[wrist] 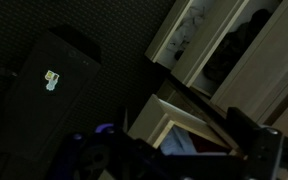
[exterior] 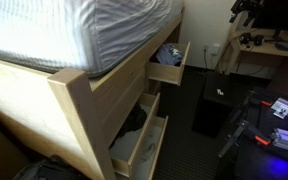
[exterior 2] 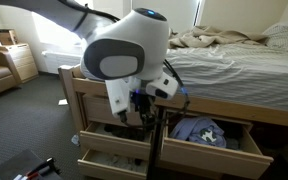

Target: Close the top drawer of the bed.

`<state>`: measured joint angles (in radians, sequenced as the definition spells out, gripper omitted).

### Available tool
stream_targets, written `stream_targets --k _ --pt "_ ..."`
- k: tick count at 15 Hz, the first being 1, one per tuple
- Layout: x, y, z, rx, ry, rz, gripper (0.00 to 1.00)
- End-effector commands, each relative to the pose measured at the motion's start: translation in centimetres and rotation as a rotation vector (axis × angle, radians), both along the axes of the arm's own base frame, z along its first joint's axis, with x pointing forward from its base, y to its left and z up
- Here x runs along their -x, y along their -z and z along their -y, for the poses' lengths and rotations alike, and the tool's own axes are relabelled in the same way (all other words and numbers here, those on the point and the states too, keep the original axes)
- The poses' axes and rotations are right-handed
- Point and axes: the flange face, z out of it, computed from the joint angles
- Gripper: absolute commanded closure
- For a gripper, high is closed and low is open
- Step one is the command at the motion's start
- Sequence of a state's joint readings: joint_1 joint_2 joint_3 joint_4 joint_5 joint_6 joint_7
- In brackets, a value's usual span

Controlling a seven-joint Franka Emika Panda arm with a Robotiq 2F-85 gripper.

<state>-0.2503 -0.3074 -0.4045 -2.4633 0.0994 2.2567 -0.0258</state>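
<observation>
The bed [exterior: 79, 105] is light wood with a striped sheet; it also shows in an exterior view [exterior 2: 224, 65]. The top drawer [exterior: 172, 62] stands pulled out with bluish cloth inside, also seen in an exterior view [exterior 2: 209, 138] and in the wrist view [wrist: 169, 125]. Below it, the drawer with dark clothing [exterior: 142, 118] and the lowest drawer [exterior: 139, 150] are open too. My gripper [exterior 2: 147, 108] hangs high up, clear of the drawers. In the wrist view my gripper [wrist: 174, 152] is dark, its fingers look spread, empty, with the top drawer's corner seen between them.
A black box [exterior: 212, 105] stands on the dark carpet beside the drawers, also in the wrist view [wrist: 49, 85]. A desk [exterior: 269, 45] is at the back. Blue-lit gear [exterior: 284, 112] lies on a black table top. A small dresser [exterior 2: 19, 62] stands far off.
</observation>
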Motion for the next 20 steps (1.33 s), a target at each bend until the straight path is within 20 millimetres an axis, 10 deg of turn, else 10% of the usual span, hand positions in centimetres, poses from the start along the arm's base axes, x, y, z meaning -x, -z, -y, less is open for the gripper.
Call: stream_targets --k 1,7,8,13,20 --pt "-0.1 4.0 7.9 -0.024 0.199 -0.039 0.0" --pt "2.3 12.7 18.4 -0.107 0.537 -0.129 0.0" --pt "2.9 10.2 15.5 -0.06 0.476 -0.083 0.0" --pt "2.7 11.9 15.9 -0.03 0.486 -0.1 0.0" --pt "5.0 25.0 21.5 0.123 0.646 -0.304 0.0"
